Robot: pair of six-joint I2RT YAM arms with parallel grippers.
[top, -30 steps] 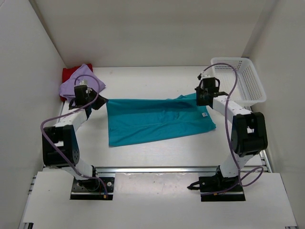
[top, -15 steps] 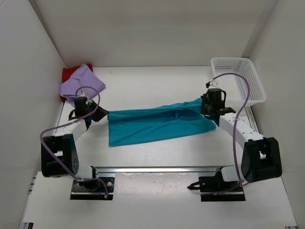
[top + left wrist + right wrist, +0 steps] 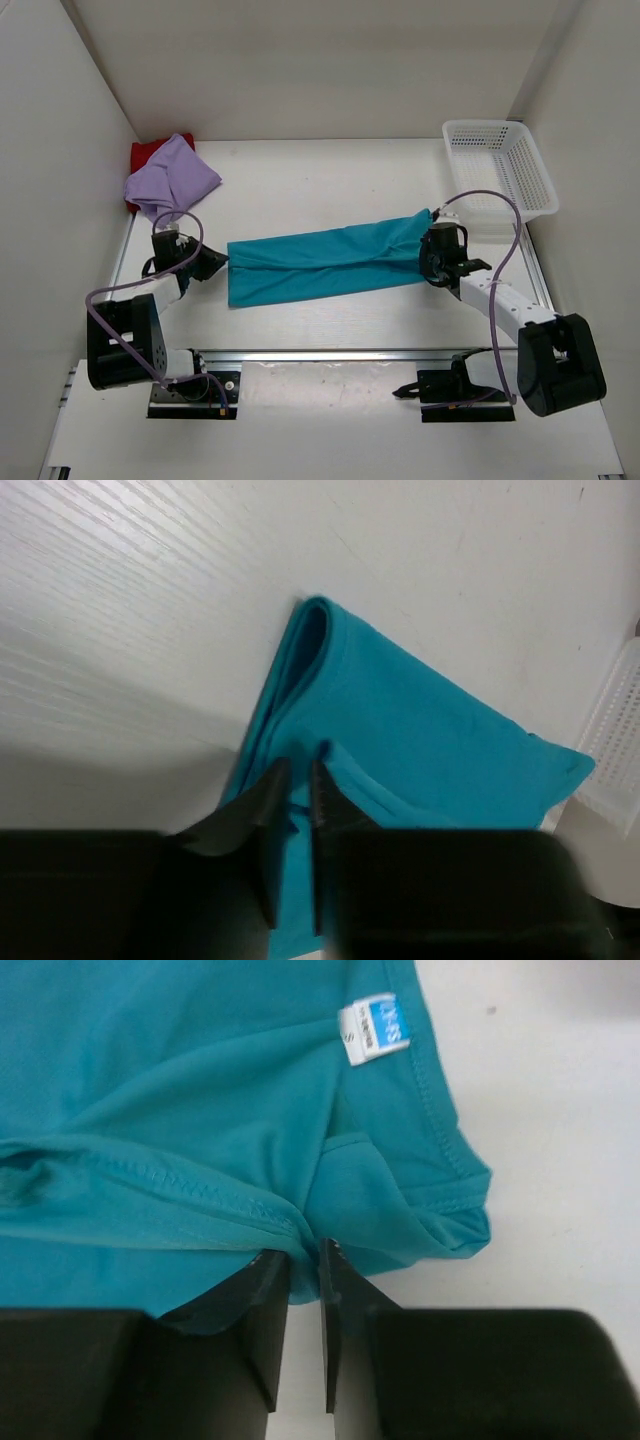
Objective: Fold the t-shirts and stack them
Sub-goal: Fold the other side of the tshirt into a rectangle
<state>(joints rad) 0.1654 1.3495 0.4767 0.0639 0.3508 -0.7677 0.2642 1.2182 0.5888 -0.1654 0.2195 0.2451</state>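
Observation:
The teal-blue t-shirt (image 3: 330, 262) lies on the table, folded lengthwise into a long narrow band. My left gripper (image 3: 218, 262) is low at the band's left end. In the left wrist view the jaws (image 3: 298, 770) stand a narrow gap apart, with the teal t-shirt (image 3: 420, 750) showing between and past them. My right gripper (image 3: 432, 250) is at the band's right end. In the right wrist view its tips (image 3: 305, 1250) are slightly parted, with a bunched hem of the teal t-shirt (image 3: 200, 1110) between them. The lavender t-shirt (image 3: 172, 180) lies crumpled on the dark red one (image 3: 145, 155) at the far left.
A white lattice basket (image 3: 500, 165) stands at the far right, close behind my right arm. White walls close in the table at the left, back and right. A metal rail (image 3: 340, 355) runs along the near edge.
Both grippers came toward the near edge and carried the teal t-shirt's far edge over, narrowing it into a band. Both pairs of jaws have parted slightly.

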